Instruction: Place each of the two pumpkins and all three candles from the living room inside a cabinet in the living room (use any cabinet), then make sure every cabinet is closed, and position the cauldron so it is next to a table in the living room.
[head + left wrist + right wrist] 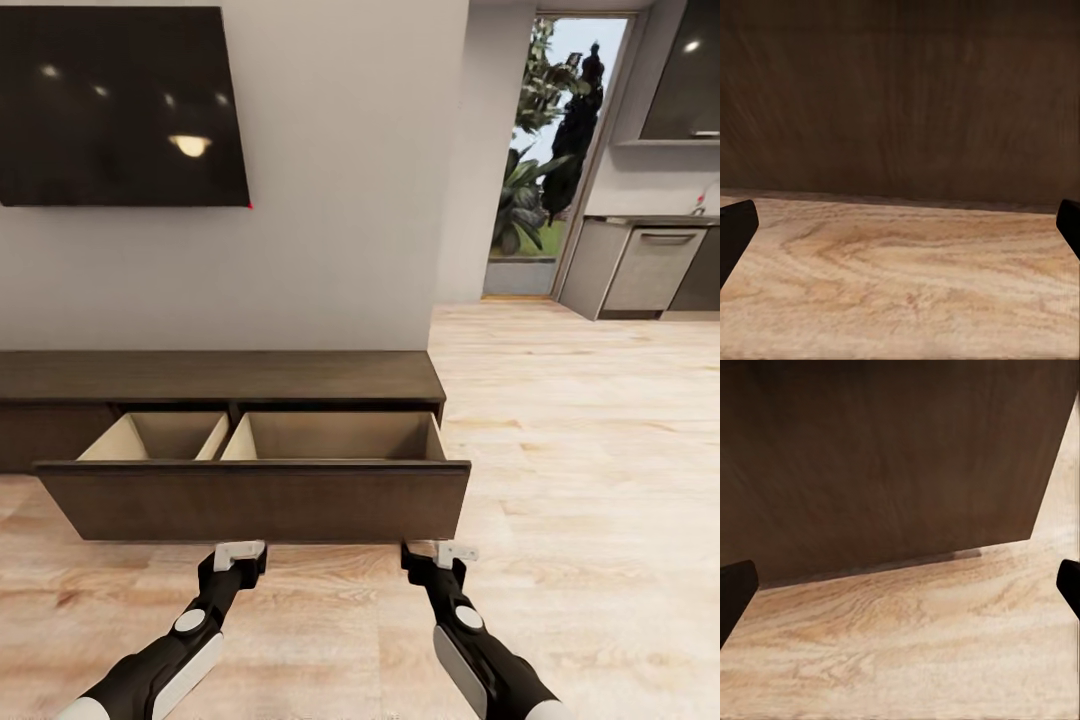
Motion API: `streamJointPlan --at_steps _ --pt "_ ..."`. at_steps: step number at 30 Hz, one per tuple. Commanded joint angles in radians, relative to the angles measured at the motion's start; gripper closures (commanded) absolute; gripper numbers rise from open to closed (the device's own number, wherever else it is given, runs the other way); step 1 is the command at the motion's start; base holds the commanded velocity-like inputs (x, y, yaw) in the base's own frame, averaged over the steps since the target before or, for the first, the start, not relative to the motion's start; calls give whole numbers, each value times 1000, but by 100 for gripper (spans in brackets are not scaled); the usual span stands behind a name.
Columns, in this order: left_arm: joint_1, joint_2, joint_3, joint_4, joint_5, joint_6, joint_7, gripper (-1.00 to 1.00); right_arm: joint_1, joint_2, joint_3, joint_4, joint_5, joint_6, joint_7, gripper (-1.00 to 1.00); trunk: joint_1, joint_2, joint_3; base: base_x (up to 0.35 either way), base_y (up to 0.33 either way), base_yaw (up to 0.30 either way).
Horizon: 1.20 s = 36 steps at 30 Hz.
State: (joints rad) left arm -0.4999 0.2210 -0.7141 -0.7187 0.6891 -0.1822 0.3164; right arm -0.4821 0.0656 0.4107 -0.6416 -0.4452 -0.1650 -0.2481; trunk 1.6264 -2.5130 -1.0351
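Observation:
The long dark brown cabinet (220, 376) stands against the wall with its wide drawer (255, 500) pulled out. The drawer's pale beige interior (335, 437) is split by a divider, and both halves look bare. My left gripper (240, 553) is open just in front of the drawer front's lower edge, facing the dark panel (900, 97). My right gripper (441, 552) is open near the drawer front's right corner (1035, 529). In both wrist views the black fingertips (735, 232) (735, 592) sit wide apart with nothing between them. The pumpkins, candles, cauldron and table are out of view.
A dark TV screen (120, 105) hangs on the wall above the cabinet. Light wood floor (580, 450) stretches off to the right toward a garden doorway (545, 160) and grey kitchen cabinets (650, 265).

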Motion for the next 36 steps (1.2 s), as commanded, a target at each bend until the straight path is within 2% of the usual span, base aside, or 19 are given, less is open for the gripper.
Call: streamJointPlan --at_steps 1,13,24,36 --pt "-1 1 -8 -1 10 -6 7 -100 -1 -1 7 4 -11 -8 -7 -100 0 -1 -5 0 0 0" --pt "-1 1 -8 -1 10 -7 8 -100 -1 -1 3 20 -21 -17 -6 -100 0 -1 -5 21 0 0" --pt "-2 1 -8 -1 12 -5 8 -100 -1 -1 -1 20 -23 -18 -6 -100 0 -1 -5 275 51 0" --pt "-1 1 -8 -1 12 -6 9 -100 -1 -1 -4 20 -24 -19 -6 -100 0 -1 -5 139 6 0"
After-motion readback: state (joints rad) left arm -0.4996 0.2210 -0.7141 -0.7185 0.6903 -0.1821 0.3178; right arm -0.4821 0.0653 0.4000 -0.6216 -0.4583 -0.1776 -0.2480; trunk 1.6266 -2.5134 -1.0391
